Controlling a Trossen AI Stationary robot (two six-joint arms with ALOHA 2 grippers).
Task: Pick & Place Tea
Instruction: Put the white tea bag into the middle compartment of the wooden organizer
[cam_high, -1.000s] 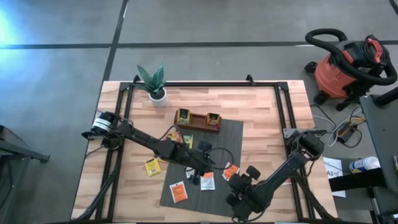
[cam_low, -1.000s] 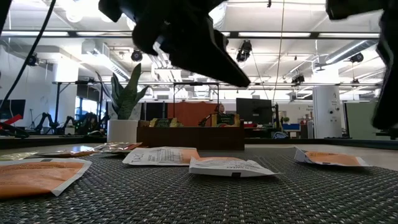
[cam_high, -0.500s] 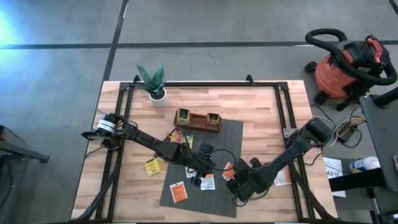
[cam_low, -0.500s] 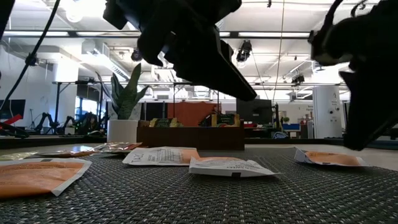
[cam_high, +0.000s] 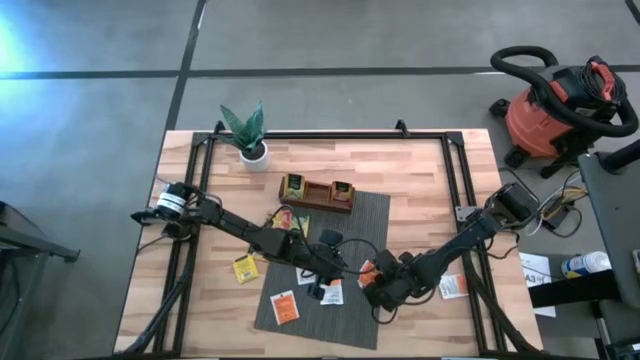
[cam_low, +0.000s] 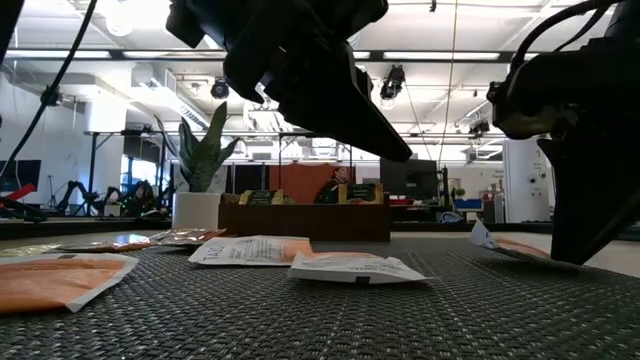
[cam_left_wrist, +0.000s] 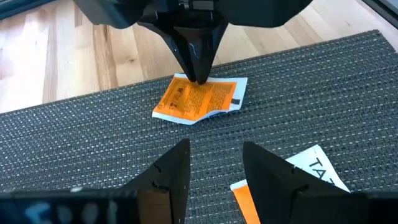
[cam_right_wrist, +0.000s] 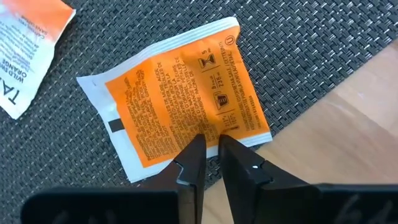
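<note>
Orange tea sachet (cam_right_wrist: 186, 115) flat, corner under right gripper (cam_right_wrist: 210, 163)

R gripper (cam_high: 372, 285) moved in from table edge, closed onto orange sachet (cam_right_wrist: 180, 112) at mat edge

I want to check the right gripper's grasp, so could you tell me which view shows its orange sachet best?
The right wrist view: the orange sachet fills it, at the mat's edge, its near edge between the right gripper's fingers. The left wrist view shows it whole but farther off, the low view only edge-on, the high view a speck.
</note>
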